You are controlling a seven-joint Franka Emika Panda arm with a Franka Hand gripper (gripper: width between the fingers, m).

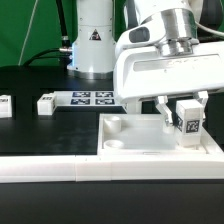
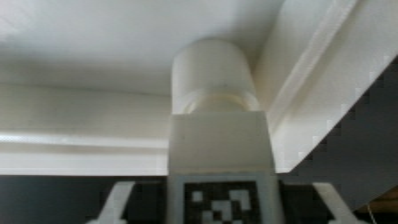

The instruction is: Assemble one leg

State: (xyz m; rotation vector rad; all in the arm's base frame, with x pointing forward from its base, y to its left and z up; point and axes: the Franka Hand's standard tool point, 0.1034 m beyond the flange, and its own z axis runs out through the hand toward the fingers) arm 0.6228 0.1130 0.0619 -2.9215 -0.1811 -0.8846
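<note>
My gripper (image 1: 183, 116) is shut on the leg (image 1: 188, 124), a short white post with a black-and-white marker on its side. It holds the leg upright at the white tray's (image 1: 135, 146) corner on the exterior view's right. In the wrist view the leg (image 2: 219, 100) runs from between my fingers (image 2: 125, 201) to the rim of the tray's round corner (image 2: 107, 60) socket. I cannot tell whether the end sits in the socket.
Two more small white legs (image 1: 46, 103) (image 1: 5, 105) lie on the black table at the exterior view's left. The marker board (image 1: 95, 99) lies behind the tray. A white robot base (image 1: 93, 45) stands at the back.
</note>
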